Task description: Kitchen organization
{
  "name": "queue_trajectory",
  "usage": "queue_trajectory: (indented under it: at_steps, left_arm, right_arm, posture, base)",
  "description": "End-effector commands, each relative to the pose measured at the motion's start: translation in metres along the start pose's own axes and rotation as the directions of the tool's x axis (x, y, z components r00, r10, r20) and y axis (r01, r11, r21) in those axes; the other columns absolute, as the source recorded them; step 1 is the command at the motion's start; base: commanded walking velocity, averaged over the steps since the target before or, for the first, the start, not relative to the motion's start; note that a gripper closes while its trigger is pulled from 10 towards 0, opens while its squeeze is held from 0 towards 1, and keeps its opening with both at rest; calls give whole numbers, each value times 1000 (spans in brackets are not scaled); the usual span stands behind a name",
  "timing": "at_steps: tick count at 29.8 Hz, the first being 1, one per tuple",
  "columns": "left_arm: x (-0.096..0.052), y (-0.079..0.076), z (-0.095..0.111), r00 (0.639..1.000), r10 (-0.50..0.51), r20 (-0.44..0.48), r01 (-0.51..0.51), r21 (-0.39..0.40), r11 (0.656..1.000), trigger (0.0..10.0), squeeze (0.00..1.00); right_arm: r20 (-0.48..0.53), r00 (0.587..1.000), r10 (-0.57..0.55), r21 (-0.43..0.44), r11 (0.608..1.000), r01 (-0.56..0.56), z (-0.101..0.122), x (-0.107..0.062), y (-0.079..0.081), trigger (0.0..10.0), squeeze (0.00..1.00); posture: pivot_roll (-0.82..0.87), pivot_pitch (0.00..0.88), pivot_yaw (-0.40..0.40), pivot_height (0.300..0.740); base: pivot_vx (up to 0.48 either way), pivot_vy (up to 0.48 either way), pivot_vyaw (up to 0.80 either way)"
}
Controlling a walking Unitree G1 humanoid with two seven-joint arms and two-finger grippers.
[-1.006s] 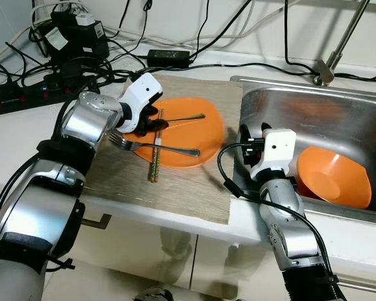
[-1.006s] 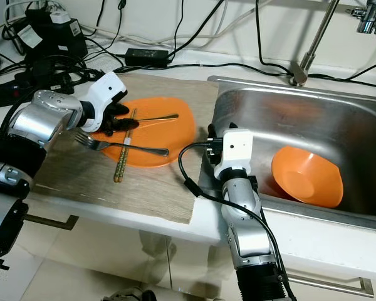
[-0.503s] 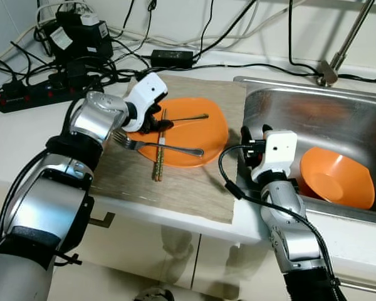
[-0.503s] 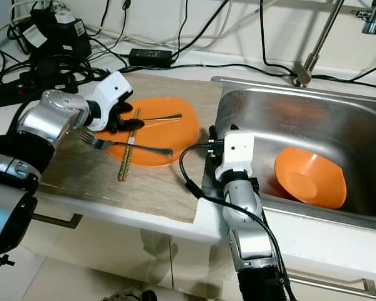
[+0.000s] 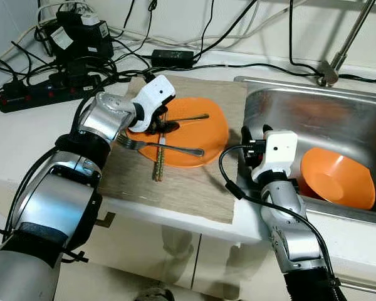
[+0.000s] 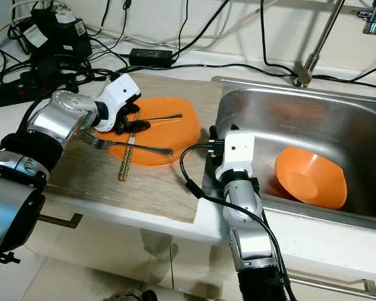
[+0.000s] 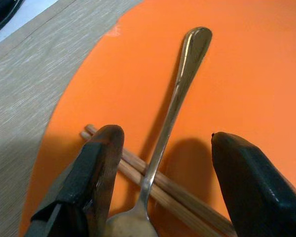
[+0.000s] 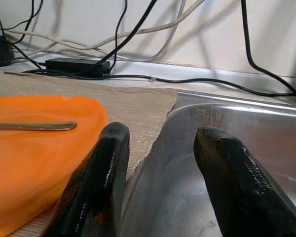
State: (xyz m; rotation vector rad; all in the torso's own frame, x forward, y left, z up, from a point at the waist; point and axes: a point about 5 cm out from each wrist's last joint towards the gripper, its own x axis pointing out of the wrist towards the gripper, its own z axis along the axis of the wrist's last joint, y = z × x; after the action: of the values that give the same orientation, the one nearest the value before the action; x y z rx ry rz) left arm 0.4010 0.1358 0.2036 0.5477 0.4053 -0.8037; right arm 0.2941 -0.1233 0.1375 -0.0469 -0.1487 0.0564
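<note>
The left gripper [image 7: 160, 185], fingers spread, straddles the silver metal spoon [image 7: 180, 91] lying across brown wooden chopsticks [image 7: 163, 190] on the flat orange plate [image 5: 200, 128]. The right gripper [image 8: 160, 182] hovers open at the steel sink's rim [image 8: 163, 128].

A white counter [image 5: 25, 135] runs along a pale wall [image 5: 238, 19], with a steel sink [image 5: 313, 113] set into it and a tap pipe [image 5: 348, 41] rising behind. Black cables [image 5: 194, 53], a power strip [image 5: 25, 94] and an adapter [image 5: 172, 58] clutter the back. A beige mat [image 5: 175, 185] covers the counter. Below, white cupboard doors [image 5: 144, 251] with metal handles [image 5: 106, 219]
</note>
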Motion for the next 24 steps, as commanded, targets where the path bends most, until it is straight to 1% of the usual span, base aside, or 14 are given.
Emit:
queue_trajectory:
  at_steps: [1, 4, 5, 6, 7, 8, 14, 17, 18, 19, 20, 21, 22, 24]
  left_arm:
    - [-1, 2, 8, 1000, -3, 10, 3, 28, 1000, 10000, 0]
    - [1, 0, 7, 1000, -6, 5, 6, 27, 1000, 10000, 0]
    - [2, -1, 7, 1000, -16, 6, 15, 27, 1000, 6549, 0]
    - [2, -2, 7, 1000, -22, 6, 22, 25, 999, 4039, 0]
    - [3, -2, 7, 1000, -25, 7, 25, 24, 999, 3529, 0]
    - [3, -2, 6, 1000, -27, 8, 27, 20, 999, 0, 0]
    - [4, -4, 5, 999, -35, 7, 35, 16, 999, 0, 12]
    - [4, -4, 5, 999, -44, 5, 44, 16, 999, 0, 39]
    - [4, -5, 4, 999, -46, 4, 46, 14, 999, 0, 90]
    - [4, -5, 2, 999, -48, 0, 48, 3, 999, 0, 196]
    - [4, -5, 2, 999, -48, 0, 48, 3, 999, 0, 196]
    - [4, -4, 1, 999, -51, -1, 51, -8, 999, 0, 259]
    - [4, -4, 1, 999, -53, -1, 53, -11, 999, 0, 259]
    - [4, -5, 1, 999, -55, 1, 55, -15, 998, 0, 373]
  right_arm:
    - [9, 1000, -6, -4, 1000, 6, 4, -1, -1, 10000, 0]
    - [7, 1000, -6, -4, 1000, 6, 3, 0, -1, 10000, 0]
    - [7, 1000, -6, -4, 1000, 6, 3, 0, -1, 10000, 0]
    - [7, 1000, -6, -4, 1000, 6, 3, 0, -1, 10000, 0]
    - [7, 1000, -6, -5, 1000, 6, 3, 0, -1, 10000, 0]
    - [8, 1000, -6, -5, 1000, 6, 3, 0, -1, 10000, 0]
    - [8, 1000, -4, -8, 1000, 4, 3, 0, -2, 10000, 0]
    - [9, 1000, -3, -9, 1000, 3, 4, 0, -2, 10000, 0]
    - [10, 1000, -2, -10, 1000, 2, 4, 0, -2, 10000, 0]
    - [10, 1000, -1, -11, 1000, 1, 4, 0, -2, 10000, 0]
    - [10, 1000, -1, -11, 1000, 1, 4, 0, -2, 10000, 0]
    - [10, 1000, 0, -11, 1000, 1, 4, 0, -2, 10000, 0]
    - [9, 1000, 0, -11, 1000, 0, 4, 0, -2, 10000, 0]
    - [9, 1000, 0, -11, 1000, 0, 4, 0, -2, 10000, 0]
  posture:
    - [33, 9, 26, 740]
    - [33, 8, 26, 740]
    - [32, 7, 26, 740]
    - [31, 6, 26, 740]
    - [30, 5, 27, 740]
    - [30, 4, 27, 740]
    - [29, 0, 24, 740]
    - [28, 0, 22, 740]
    - [28, 0, 22, 740]
    - [29, 0, 20, 740]
    - [29, 0, 20, 740]
    - [29, 0, 20, 740]
    - [29, 0, 20, 740]
    - [30, 0, 18, 740]
  base:
    - [0, 0, 0]
    - [0, 0, 0]
    - [0, 0, 0]
    - [0, 0, 0]
    - [0, 0, 0]
    - [0, 0, 0]
    - [0, 0, 0]
    - [0, 0, 0]
    - [0, 0, 0]
    - [0, 0, 0]
    - [0, 0, 0]
    - [0, 0, 0]
    - [0, 0, 0]
    - [0, 0, 0]
